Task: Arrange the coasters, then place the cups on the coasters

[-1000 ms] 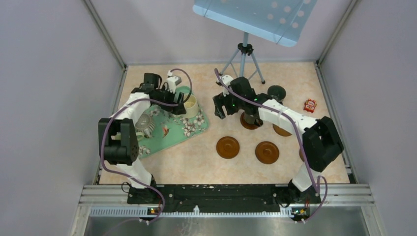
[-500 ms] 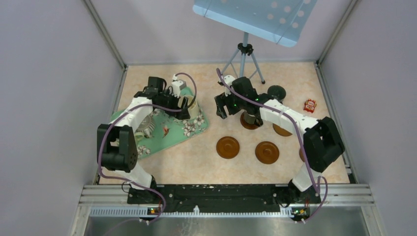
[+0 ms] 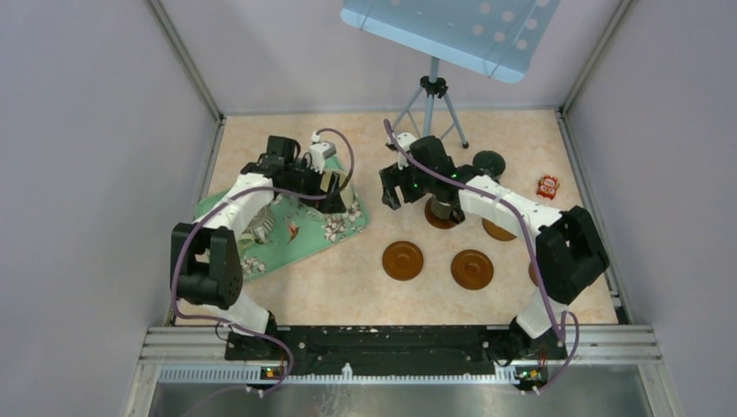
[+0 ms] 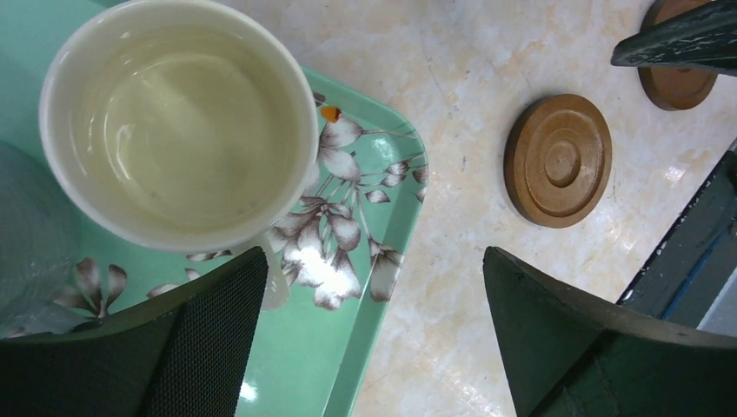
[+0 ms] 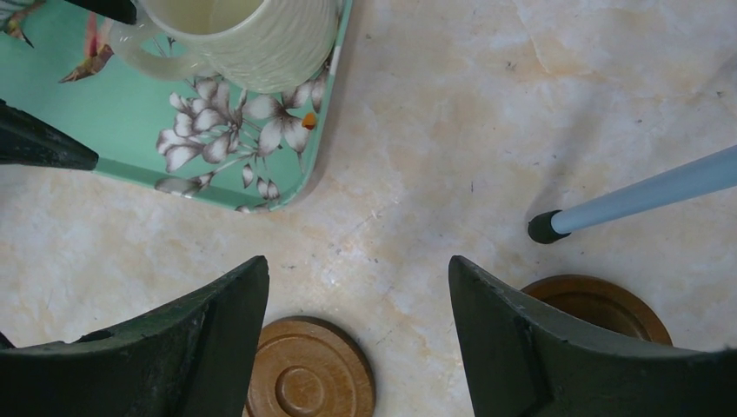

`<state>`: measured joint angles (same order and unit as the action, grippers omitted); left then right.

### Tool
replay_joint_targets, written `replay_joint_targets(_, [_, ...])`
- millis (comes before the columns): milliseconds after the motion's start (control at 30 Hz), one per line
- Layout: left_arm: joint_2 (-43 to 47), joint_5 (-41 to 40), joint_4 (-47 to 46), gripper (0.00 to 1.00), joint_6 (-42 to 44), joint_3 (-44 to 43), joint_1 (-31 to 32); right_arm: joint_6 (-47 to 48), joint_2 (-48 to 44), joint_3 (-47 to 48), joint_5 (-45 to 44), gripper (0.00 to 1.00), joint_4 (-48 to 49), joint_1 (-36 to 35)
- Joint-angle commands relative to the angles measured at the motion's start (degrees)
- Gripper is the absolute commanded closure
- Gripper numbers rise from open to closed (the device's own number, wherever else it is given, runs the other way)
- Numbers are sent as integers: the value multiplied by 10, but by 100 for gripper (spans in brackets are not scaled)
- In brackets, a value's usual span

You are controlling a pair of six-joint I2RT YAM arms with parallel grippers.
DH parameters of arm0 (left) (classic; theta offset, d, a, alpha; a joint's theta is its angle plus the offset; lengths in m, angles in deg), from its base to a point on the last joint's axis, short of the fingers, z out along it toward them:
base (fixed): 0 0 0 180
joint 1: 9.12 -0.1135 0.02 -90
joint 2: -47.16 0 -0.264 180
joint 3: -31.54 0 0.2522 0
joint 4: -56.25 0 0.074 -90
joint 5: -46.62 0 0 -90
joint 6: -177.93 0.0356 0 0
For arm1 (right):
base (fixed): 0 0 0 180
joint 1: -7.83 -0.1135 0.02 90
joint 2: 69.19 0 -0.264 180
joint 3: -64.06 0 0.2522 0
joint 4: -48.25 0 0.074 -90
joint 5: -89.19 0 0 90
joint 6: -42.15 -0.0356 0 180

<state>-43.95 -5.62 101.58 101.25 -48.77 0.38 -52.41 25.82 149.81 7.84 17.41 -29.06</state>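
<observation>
A cream-white cup [image 4: 178,122] stands on the corner of the green floral tray [image 4: 374,287], handle towards me. My left gripper [image 4: 374,261] hangs open just beside it, over the tray's edge, with nothing between its fingers; the left fingertip [image 4: 217,321] is next to the handle. In the top view the left gripper [image 3: 335,195] covers most of that cup. My right gripper [image 5: 356,269] is open above bare table, near a brown coaster [image 5: 308,369] and another coaster [image 5: 600,304]. Several coasters lie right of the tray, such as one coaster [image 3: 402,260] and its neighbour [image 3: 472,269]. A dark cup [image 3: 489,162] stands behind the right arm.
A ribbed grey cup [image 3: 255,221] sits on the tray [image 3: 295,239] under the left arm. A tripod [image 3: 432,95] stands at the back, one leg [image 5: 643,195] close to the right gripper. A small red packet [image 3: 547,186] lies at the far right.
My left gripper has moved right along the tray to the cream cup and its jaws have opened wider. The right arm has hardly moved.
</observation>
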Motion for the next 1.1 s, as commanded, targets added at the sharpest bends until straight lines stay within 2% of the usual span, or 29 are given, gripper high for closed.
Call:
replay_joint_targets(0, [24,18,-10,1,-20,-9,5,-34,8,25,-3,25,35,0])
replay_joint_targets(133, [61,-56,-23,1,-64,-21,-8,-57,27,42,-15,25,40,-11])
replay_joint_targets(233, [116,-94,-60,1,-112,-12,-54,-89,40,51,-37,23,51,-31])
replay_joint_targets(400, [177,-181,-96,1,-198,11,-115,-174,61,72,-116,21,55,-75])
replay_joint_targets(500, [180,-272,-85,1,-244,4,-118,-198,77,91,-175,21,51,-121])
replay_joint_targets(600, [179,-319,-74,1,-260,-2,-121,-211,106,134,-236,21,23,-162])
replay_joint_targets(667, [180,-319,-73,1,-261,-4,-125,-219,138,171,-258,21,-3,-177])
replay_joint_targets(800, [191,-270,-77,1,-258,2,-127,-254,183,229,-265,22,-45,-181])
replay_joint_targets(1067, [199,-284,-94,1,-235,26,-128,-278,252,316,-256,22,-69,-185])
